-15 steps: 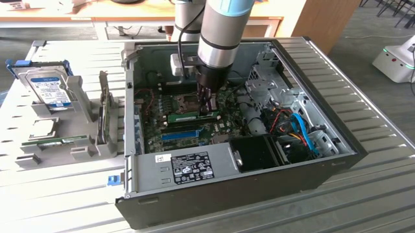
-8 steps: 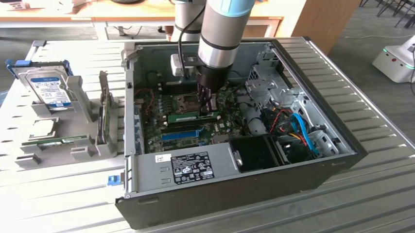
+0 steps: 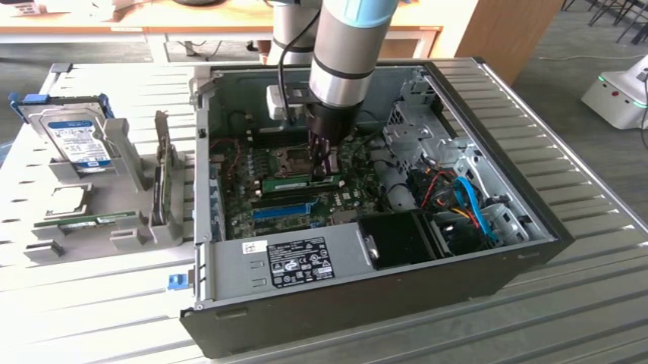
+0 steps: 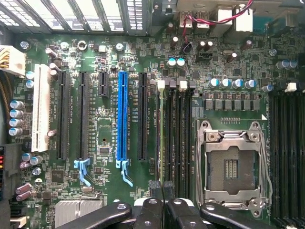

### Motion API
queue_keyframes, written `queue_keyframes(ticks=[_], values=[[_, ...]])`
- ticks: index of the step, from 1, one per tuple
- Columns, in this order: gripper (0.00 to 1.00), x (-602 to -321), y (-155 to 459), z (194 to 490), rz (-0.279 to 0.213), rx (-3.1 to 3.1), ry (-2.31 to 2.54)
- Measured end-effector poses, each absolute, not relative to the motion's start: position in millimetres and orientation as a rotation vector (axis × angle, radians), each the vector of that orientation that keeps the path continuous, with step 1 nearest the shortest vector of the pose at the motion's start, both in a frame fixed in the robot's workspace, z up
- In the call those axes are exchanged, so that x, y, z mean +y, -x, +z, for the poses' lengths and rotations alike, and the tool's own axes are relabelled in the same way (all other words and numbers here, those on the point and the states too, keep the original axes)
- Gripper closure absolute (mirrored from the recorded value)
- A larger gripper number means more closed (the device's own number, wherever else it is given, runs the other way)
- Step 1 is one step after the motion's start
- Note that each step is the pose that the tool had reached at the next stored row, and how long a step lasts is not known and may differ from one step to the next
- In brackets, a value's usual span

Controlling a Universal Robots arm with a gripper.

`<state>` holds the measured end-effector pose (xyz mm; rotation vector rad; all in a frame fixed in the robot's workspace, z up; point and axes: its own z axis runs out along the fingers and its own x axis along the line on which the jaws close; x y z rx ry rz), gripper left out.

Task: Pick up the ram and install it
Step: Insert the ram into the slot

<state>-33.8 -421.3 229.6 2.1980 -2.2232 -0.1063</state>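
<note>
Your gripper [image 4: 162, 187], narrowly pinched, seems to hold the long, thin green circuit-board ram stick [image 4: 160, 133] edge-on at the black memory slots [image 4: 178, 138] beside the metal processor socket [image 4: 232, 164]. If it's skewed off its slot, pressing could bend it or chip the slot.

Your jaws sit pressed together over the black memory slots [image 4: 181, 138] just beside the CPU socket [image 4: 232, 164], blue slot [image 4: 122, 121] beyond.

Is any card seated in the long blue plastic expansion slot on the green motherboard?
No, the long blue expansion slot stands bare along its whole length.
</note>
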Motion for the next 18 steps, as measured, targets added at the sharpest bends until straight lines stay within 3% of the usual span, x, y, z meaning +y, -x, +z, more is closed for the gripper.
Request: queue_keyframes(ticks=[18], values=[[0.88, -421.3, 33.8, 224.3, -0.106, -2.223, -2.198]])
